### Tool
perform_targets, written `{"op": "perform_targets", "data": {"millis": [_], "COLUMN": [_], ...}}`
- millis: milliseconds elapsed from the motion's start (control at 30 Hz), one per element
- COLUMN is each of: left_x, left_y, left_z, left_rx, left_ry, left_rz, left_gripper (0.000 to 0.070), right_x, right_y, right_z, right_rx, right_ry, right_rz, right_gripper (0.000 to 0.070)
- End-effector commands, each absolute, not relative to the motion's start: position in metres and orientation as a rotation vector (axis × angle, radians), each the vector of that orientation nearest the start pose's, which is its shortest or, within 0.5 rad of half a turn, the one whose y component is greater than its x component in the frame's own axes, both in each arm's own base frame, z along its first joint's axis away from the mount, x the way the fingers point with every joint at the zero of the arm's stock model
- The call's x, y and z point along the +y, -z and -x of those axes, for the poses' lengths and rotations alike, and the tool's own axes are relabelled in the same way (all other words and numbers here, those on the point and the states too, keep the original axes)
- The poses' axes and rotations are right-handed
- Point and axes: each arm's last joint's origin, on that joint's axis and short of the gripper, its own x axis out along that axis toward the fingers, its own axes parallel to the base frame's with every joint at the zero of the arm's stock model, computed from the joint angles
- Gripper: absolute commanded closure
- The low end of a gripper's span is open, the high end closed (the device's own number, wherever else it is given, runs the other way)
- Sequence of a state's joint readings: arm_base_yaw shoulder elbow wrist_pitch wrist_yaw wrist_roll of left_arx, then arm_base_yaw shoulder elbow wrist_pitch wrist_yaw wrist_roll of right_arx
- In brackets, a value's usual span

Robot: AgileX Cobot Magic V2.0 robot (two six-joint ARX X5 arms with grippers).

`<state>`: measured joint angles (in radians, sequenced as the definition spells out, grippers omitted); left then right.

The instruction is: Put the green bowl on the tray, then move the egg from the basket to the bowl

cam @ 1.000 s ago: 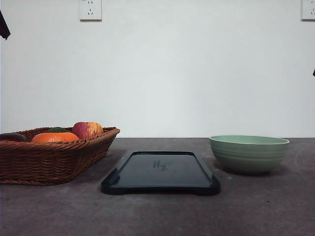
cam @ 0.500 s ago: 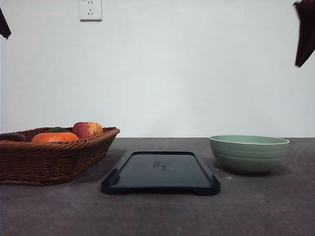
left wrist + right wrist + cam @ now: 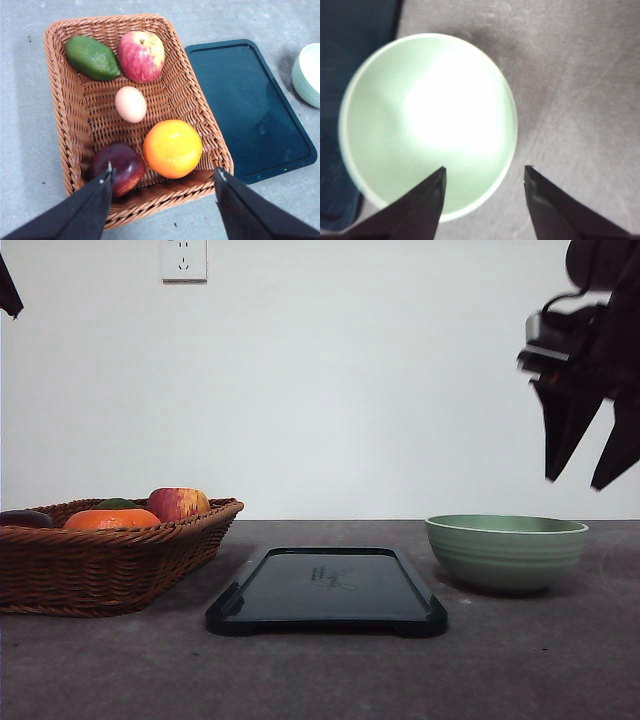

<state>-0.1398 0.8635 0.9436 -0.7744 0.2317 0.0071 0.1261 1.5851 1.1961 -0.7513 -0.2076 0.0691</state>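
The pale green bowl (image 3: pixel 506 551) stands empty on the table to the right of the dark tray (image 3: pixel 327 590). My right gripper (image 3: pixel 583 480) hangs open above the bowl's right side; from the right wrist the bowl (image 3: pixel 427 125) lies below the open fingers, whose gap (image 3: pixel 485 170) spans one side of its rim. The wicker basket (image 3: pixel 105 555) sits at the left. In the left wrist view the egg (image 3: pixel 131 104) lies in the basket (image 3: pixel 67 115) among fruit, and my left gripper (image 3: pixel 162 177) hovers open high above it.
In the basket are an apple (image 3: pixel 141 56), an avocado (image 3: pixel 93 57), an orange (image 3: pixel 172 148) and a dark red fruit (image 3: pixel 119 166). The tray (image 3: pixel 247 107) lies between basket and bowl (image 3: pixel 308 74). A white wall stands behind the table.
My right arm has come down from the upper right corner to hang over the bowl. Bowl, tray and basket have not moved.
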Motion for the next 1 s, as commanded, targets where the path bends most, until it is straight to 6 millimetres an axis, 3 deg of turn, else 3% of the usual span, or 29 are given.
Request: {"op": "perform_targets", "data": {"millis": [0,267,367,467,533,733,967], "left_x": [-0.03,-0.03,-0.03,-0.03,-0.03,-0.029,-0.03], "left_y": [-0.329,-0.329,-0.329,-0.329,-0.329,-0.329,-0.329], "left_z": [-0.16,-0.16,-0.16,-0.16,-0.16,-0.16,-0.16], "left_rx": [0.669,0.669,0.67,0.67,0.67,0.67,0.67], "left_ry": [0.362,0.362,0.362,0.362,0.362,0.362,0.362], "left_rz": [0.028,0.028,0.028,0.028,0.028,0.028,0.028], "left_gripper": [0.0302,0.0302,0.0302,0.0302,0.0303,0.0303,0.0304], "right_x": [0.047,0.049,0.049,0.049,0.049,0.047,0.054], "right_y": [-0.239,-0.21,-0.202,-0.2,-0.201,-0.216,-0.261], "right_z": [-0.319,-0.334,-0.337,-0.338,-0.337,-0.331,-0.328], "right_rx": [1.155,1.216,1.24,1.246,1.243,1.26,1.272], "right_ry": [-0.252,-0.245,-0.241,-0.24,-0.237,-0.202,-0.24], "right_rz": [-0.113,-0.115,-0.115,-0.114,-0.111,-0.078,-0.037], "right_gripper": [0.0391,0.0395,0.0493,0.0676,0.07,0.07,0.07]}}
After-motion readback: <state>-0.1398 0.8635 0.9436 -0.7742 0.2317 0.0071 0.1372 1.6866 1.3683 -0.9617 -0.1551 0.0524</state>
